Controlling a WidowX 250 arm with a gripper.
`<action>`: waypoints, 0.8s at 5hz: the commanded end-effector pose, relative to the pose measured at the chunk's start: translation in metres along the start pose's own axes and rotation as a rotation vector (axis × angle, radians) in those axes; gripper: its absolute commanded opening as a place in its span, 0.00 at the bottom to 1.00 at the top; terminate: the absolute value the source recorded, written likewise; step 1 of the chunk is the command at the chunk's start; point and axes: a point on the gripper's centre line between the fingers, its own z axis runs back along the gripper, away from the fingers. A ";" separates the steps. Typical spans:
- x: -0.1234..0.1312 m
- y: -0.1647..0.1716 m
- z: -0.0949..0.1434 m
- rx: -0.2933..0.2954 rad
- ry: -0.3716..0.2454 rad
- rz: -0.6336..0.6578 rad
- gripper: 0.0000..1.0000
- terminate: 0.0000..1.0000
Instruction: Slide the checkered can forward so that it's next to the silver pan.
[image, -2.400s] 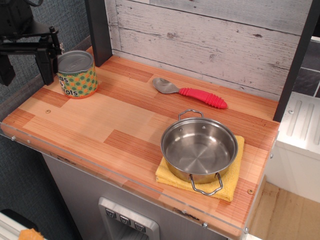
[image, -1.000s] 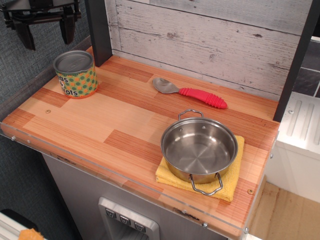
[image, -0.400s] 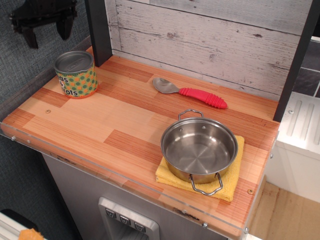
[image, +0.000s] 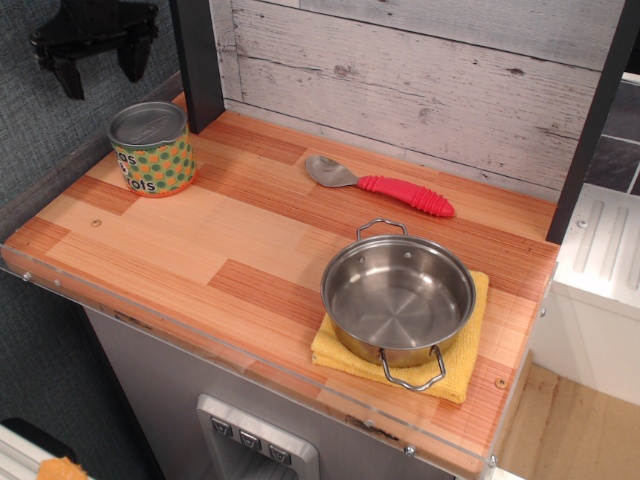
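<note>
Can at far-left corner, well apart from pan; bare wood btwn. Gripper above can, jaws apart, empty.

From my remote station: a spoon with a red handle lies near the whitewashed plank wall on the wooden counter. A yellow cloth sits at the counter's front right, a dark post at the back left.
</note>
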 end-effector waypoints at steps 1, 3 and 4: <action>0.000 0.001 0.010 -0.036 0.003 0.003 1.00 0.00; -0.022 -0.005 0.014 -0.045 0.010 -0.069 1.00 0.00; -0.030 -0.008 0.019 -0.063 0.022 -0.095 1.00 0.00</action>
